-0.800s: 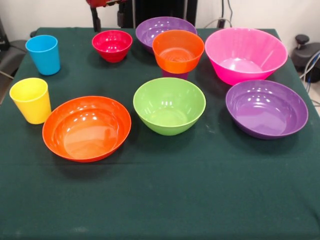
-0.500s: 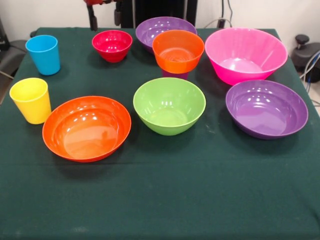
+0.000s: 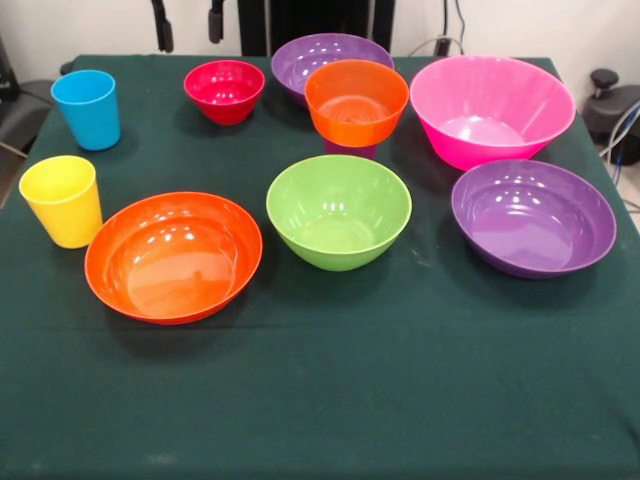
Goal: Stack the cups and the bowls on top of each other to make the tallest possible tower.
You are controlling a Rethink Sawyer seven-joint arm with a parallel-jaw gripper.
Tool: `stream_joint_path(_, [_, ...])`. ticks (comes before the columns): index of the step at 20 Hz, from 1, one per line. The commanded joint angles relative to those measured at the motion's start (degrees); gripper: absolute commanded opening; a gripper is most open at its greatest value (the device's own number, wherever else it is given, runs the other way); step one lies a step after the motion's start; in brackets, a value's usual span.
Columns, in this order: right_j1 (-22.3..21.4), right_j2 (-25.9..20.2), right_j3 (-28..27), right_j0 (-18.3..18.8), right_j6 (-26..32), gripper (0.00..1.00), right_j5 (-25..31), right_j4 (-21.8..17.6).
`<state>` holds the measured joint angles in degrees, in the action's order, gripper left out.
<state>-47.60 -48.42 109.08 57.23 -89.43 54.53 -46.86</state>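
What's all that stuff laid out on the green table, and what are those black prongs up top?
Cups: two in full view, blue cup far left, yellow cup nearer left.
Purple cup: one, only its base showing, under the small orange bowl.
Other bowls: six, all on the cloth: red bowl, far purple bowl, pink bowl, near purple bowl, green bowl, wide orange bowl.
Table: one, dark green cloth.
Gripper: one, black, open, top edge, above the table's far side.
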Motion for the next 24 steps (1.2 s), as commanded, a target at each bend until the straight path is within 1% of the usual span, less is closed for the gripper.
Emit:
stream_joint_path(1, [-0.2,-2.1,1.4,-0.9,15.8,1.00,-1.4,-3.6])
stream_joint_path(3, [-0.5,-2.2,1.7,-0.8,15.8,1.00,-1.3,-3.3])
stream_joint_path(6, [0.3,-2.0,1.4,-0.9,15.6,1.00,-1.8,-3.9])
stream_joint_path(11, [1.6,-1.3,-0.6,-1.7,15.1,1.00,-1.6,-5.3])
stream_joint_path(18, [4.3,0.9,-5.8,-5.7,13.4,1.00,2.6,-6.1])
stream_joint_path(24, [6.7,2.4,-9.9,-7.6,13.9,1.00,4.4,-6.5])
